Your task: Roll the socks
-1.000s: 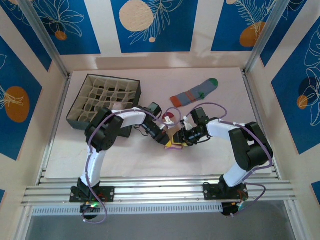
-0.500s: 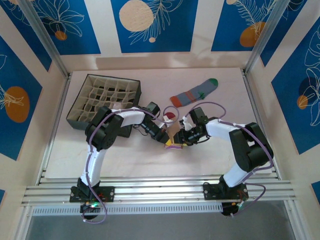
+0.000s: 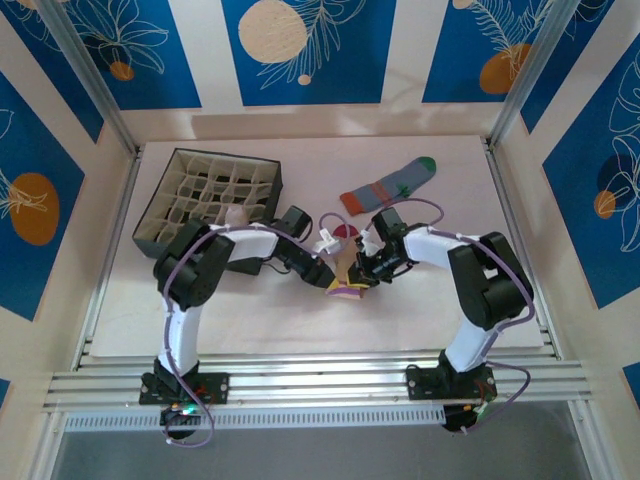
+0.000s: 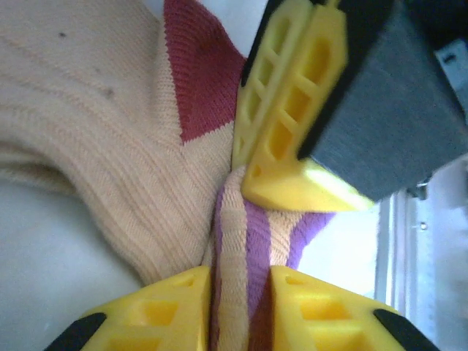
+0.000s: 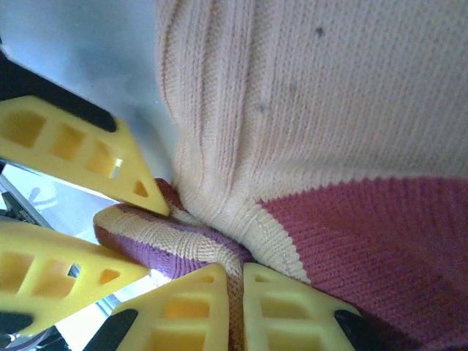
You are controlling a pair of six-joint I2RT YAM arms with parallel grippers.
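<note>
Peach sock [image 3: 347,288] well inside table [image 3: 430,312] edges

The peach sock [image 4: 102,124] is ribbed knit cloth, matt and slightly fuzzy, flecked with dark lint. The left gripper [image 4: 240,281] and right gripper [image 5: 235,281] have fingers of smooth yellow moulded plastic with a soft sheen. At 2 o'clock in the left wrist view, the right gripper's body is matt dark grey. From above, the table [image 3: 300,320] is a pale, matt, smooth sheet. The rails [image 3: 320,385] at 6 o'clock are bare brushed metal. The grey-blue sock [image 3: 390,185] at 1 o'clock is matt knit. The divider box [image 3: 205,190] at 10 o'clock looks like stiff cloth or card.
</note>
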